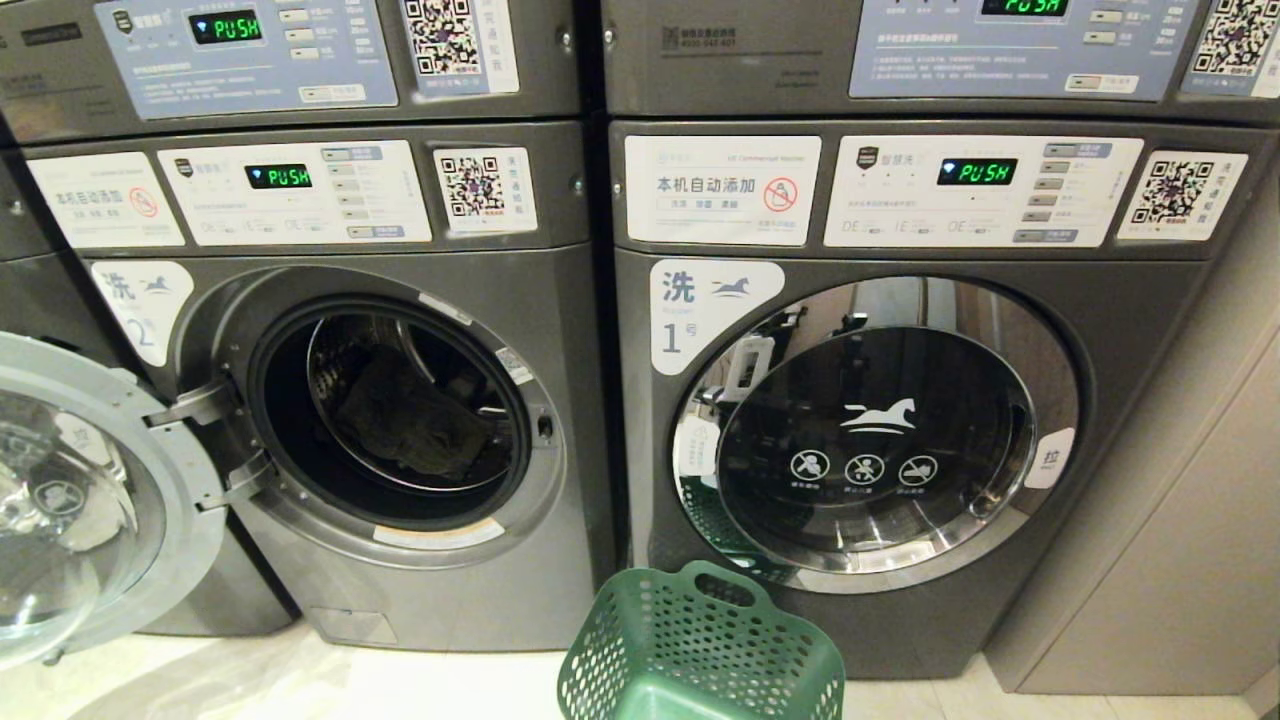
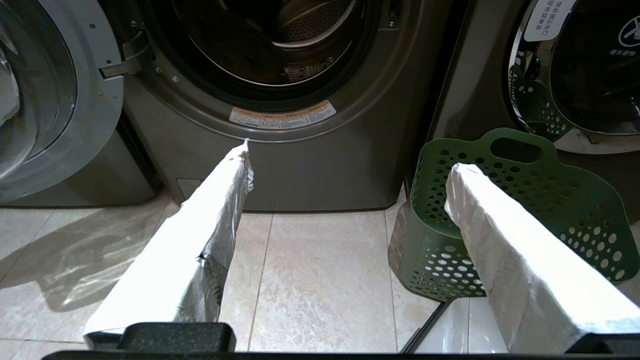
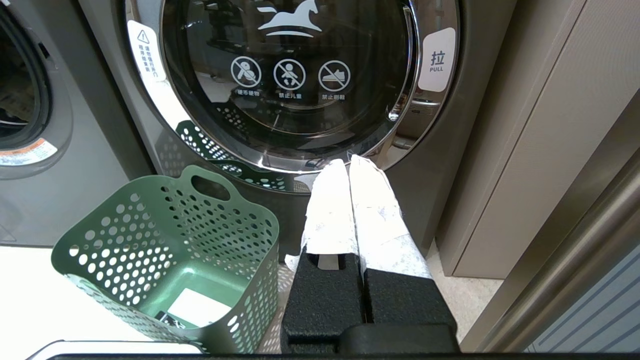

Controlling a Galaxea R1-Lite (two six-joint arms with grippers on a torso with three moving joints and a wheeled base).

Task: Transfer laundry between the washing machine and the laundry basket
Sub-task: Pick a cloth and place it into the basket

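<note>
One laundry basket beside open left end effector, floor-level

Pale glossy floor tiles with thin grout lines catch soft glare and shadow. At three o'clock stands a beige panelled wall edged by a brushed metal strip. At twelve o'clock, upper stacked machines carry lit green displays and QR stickers.

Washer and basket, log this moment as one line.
washer door open | laundry in drum | basket empty | left gripper open | right gripper shut
</note>
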